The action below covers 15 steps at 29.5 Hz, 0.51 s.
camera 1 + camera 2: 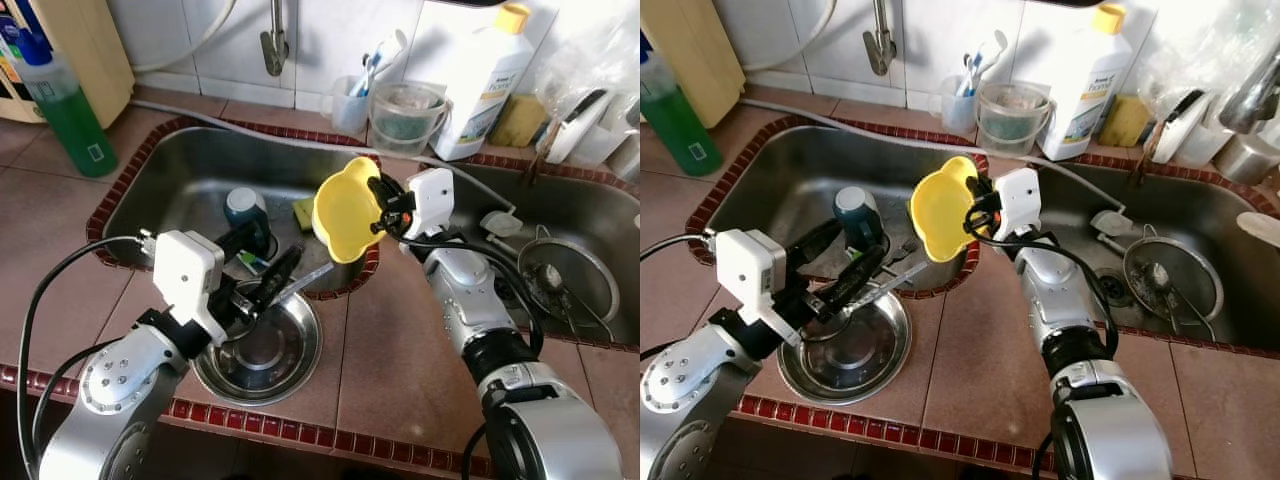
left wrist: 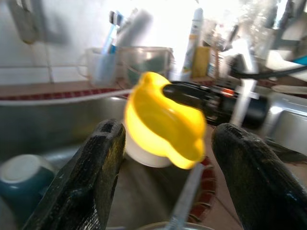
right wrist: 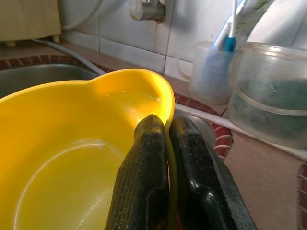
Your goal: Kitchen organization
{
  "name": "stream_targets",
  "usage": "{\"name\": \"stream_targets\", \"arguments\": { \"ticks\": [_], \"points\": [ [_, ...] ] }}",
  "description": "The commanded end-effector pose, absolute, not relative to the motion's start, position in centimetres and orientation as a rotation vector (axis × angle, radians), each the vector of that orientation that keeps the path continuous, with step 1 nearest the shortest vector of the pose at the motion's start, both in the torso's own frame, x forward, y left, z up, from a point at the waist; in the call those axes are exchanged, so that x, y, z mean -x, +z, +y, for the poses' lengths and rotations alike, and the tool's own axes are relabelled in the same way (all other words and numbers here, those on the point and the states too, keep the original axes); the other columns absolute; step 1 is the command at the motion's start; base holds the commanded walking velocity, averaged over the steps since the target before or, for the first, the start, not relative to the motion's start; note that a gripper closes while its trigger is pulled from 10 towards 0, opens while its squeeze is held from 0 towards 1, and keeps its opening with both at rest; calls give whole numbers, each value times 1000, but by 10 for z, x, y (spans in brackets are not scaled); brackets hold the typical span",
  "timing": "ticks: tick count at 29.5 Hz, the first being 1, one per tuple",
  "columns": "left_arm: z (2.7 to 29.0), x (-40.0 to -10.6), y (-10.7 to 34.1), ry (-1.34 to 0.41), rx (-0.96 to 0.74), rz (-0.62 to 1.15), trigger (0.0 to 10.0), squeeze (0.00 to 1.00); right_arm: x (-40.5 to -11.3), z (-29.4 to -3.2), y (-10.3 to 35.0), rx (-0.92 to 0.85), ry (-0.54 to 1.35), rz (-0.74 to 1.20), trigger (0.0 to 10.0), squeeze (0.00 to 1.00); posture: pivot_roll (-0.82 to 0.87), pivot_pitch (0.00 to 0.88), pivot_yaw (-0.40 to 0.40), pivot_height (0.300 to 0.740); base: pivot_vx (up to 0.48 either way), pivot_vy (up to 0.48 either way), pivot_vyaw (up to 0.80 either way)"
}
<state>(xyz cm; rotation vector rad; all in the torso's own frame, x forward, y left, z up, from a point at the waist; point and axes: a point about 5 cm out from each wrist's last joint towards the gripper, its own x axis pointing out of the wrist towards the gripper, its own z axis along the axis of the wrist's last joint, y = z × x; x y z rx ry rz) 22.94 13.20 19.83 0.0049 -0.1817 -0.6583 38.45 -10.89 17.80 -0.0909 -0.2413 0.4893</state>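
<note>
A yellow plastic bowl (image 1: pixel 345 208) hangs tilted on its side over the right end of the left sink basin, and my right gripper (image 1: pixel 383 205) is shut on its rim; the right wrist view shows both fingers (image 3: pixel 144 177) pinching that yellow rim (image 3: pixel 165 108). My left gripper (image 1: pixel 262 272) is open, hovering just over a steel bowl (image 1: pixel 262 350) on the tiled counter. A metal utensil (image 1: pixel 300 285) leans out of that bowl. A teal mug (image 1: pixel 243 206) stands in the left sink basin (image 1: pixel 180 170).
A green bottle (image 1: pixel 62 105) stands at the back left. A toothbrush cup (image 1: pixel 352 100), a clear container (image 1: pixel 405 115) and a white bottle (image 1: pixel 485 80) line the back ledge. The right basin holds a strainer (image 1: pixel 560 275). The counter edge (image 1: pixel 300 432) is close below.
</note>
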Motion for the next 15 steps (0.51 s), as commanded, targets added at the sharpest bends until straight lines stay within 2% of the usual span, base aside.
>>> {"name": "stream_targets", "arguments": {
  "ticks": [1, 15],
  "points": [
    [128, -223, 202, -688, -12, -183, 10000, 0, -386, -107, 180, 86, 501, -244, 10000, 0, -114, 236, -56, 740, 0, 0, 0],
    [124, -213, 198, -720, -26, -138, 10000, 0, -389, -79, 181, 84, 584, -208, 10000, 0, -105, 270, -53, 740, 0, 0, 0]
  ]
}}
